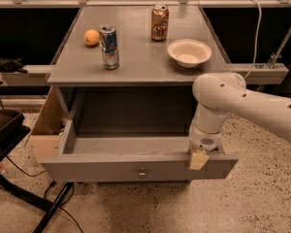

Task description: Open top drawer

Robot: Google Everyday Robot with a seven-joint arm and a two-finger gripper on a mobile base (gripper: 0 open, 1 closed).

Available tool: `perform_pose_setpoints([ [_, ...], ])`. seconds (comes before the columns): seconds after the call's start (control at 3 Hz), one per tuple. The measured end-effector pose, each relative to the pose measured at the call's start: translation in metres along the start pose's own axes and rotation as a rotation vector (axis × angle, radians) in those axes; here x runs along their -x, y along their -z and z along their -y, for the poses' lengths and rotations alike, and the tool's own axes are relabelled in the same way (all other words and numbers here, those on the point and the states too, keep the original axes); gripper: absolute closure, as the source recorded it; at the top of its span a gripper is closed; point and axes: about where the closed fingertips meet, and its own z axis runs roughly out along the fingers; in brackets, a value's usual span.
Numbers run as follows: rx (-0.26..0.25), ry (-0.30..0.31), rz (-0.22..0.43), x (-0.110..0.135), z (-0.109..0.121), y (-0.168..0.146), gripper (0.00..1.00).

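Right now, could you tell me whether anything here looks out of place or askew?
Nothing is spilled or tipped. One oddity: the pincer sits on the top drawer's front edge near its right end, not at the knob.

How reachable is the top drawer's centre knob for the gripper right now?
Probably yes, it looks reachable. The gripper sits at the upper edge of the top drawer front, to the right of the knob. Nothing stands between them on the front face.
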Motion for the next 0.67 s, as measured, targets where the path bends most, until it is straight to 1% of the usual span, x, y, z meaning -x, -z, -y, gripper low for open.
perform_pose_setpoints([
  [0.33, 0.043, -0.008, 0.002, -0.006, -0.013, -0.005, 1.00],
  [0.67, 0.083, -0.002, 0.006, -0.009, -0.026, -0.009, 1.00],
])
